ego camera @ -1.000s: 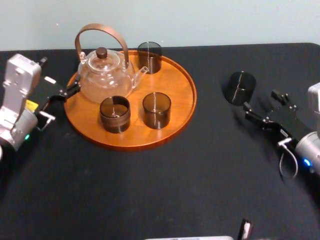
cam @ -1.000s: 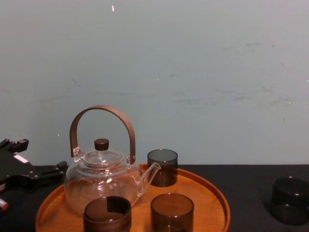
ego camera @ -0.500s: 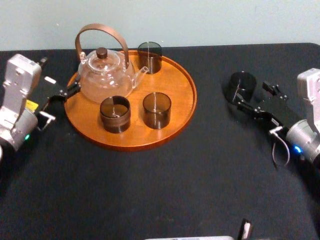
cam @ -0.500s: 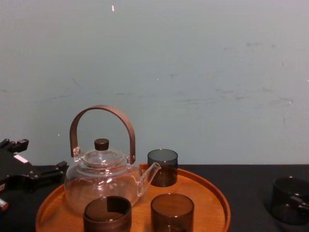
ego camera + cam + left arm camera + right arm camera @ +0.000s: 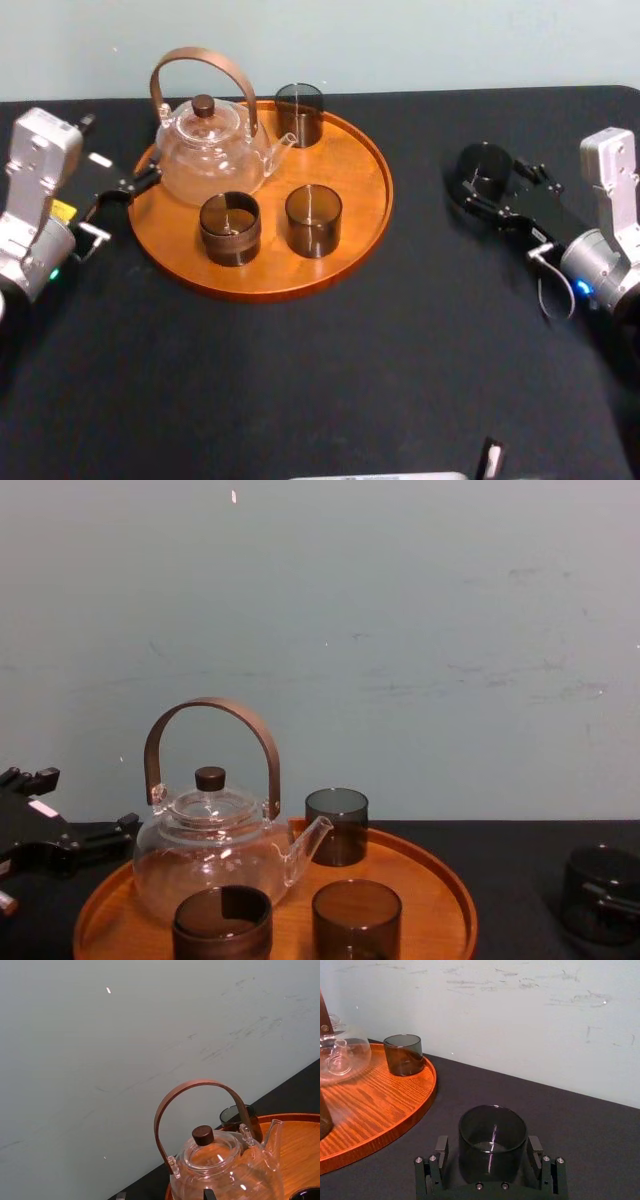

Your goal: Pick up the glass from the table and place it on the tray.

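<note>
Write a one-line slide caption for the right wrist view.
Open right gripper straddles the dark smoked glass tumbler on the black table, beside the round orange-brown wooden tray.

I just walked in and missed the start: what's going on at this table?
The right gripper, open, straddles a dark glass standing on the black table, right of the tray; it isn't gripped or lifted yet. The tray holds a teapot and three similar glasses. The left gripper sits parked by the tray's left edge.
</note>
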